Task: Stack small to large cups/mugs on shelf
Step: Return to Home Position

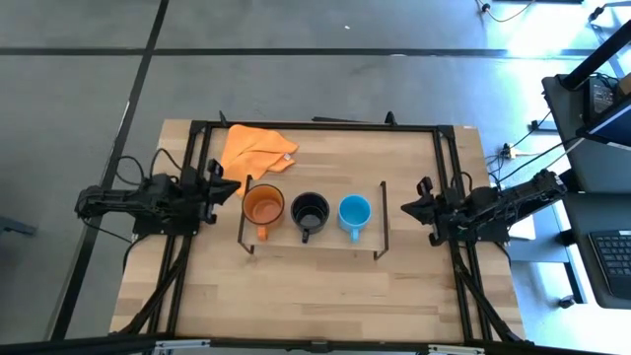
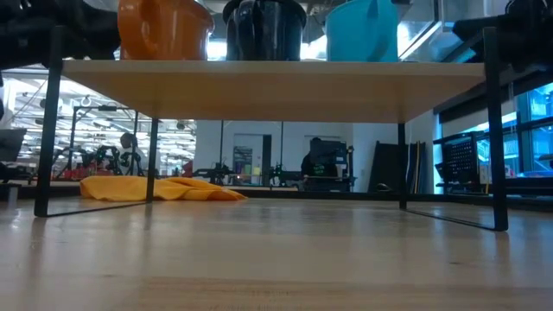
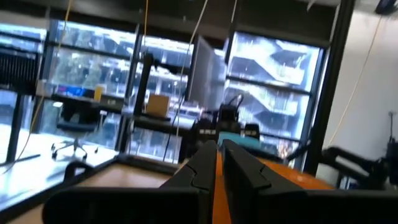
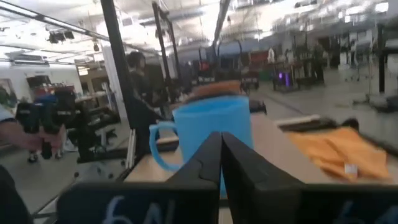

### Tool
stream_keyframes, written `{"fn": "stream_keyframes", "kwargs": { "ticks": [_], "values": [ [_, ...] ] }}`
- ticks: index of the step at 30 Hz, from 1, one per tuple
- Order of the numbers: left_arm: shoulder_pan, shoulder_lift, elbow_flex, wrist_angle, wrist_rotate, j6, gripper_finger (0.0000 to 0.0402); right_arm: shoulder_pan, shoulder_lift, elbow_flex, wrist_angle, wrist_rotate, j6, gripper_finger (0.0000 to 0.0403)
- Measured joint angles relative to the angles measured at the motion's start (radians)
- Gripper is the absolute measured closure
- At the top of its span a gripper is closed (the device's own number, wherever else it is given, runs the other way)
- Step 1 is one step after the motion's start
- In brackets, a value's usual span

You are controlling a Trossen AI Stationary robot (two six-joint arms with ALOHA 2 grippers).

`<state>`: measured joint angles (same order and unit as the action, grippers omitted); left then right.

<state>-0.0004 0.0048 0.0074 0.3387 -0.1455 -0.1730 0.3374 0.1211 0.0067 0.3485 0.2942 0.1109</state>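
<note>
Three mugs stand upright in a row on the low light-wood shelf [image 1: 315,240]: the orange mug [image 1: 263,206] at the left, the black mug [image 1: 311,211] in the middle, the light blue mug [image 1: 354,212] at the right. Each rests by its base on the board. My left gripper [image 1: 233,187] is shut and empty just left of the shelf, beside the orange mug. My right gripper [image 1: 409,208] is shut and empty just right of the shelf; the blue mug [image 4: 208,134] shows past its fingers.
An orange cloth [image 1: 254,148] lies crumpled on the tabletop behind the shelf's left end; it also shows in the low view [image 2: 155,187]. The shelf's black frames [image 1: 243,217] stand at its short ends. Bare tabletop [image 1: 315,296] lies in front of the shelf.
</note>
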Motion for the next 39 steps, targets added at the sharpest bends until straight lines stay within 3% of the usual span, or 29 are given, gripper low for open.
{"fn": "stream_keyframes", "kwargs": {
  "ticks": [4, 13, 27, 39],
  "values": [
    [0.000, 0.000, 0.000, -0.040, -0.008, 0.001, 0.0382, 0.000, 0.000, 0.000, -0.060, 0.000, 0.073, 0.0389],
    [0.000, 0.000, 0.000, -0.122, -0.142, 0.001, 0.0382, 0.000, 0.000, 0.000, -0.131, 0.001, 0.168, 0.0389],
    [0.000, 0.002, 0.010, -0.304, -0.190, -0.056, 0.0382, 0.000, 0.000, 0.000, -0.127, 0.001, 0.176, 0.0389],
    [0.000, 0.000, 0.011, -0.299, -0.377, -0.043, 0.0382, 0.000, 0.000, 0.000, -0.120, 0.002, 0.186, 0.0389]
  ]
}}
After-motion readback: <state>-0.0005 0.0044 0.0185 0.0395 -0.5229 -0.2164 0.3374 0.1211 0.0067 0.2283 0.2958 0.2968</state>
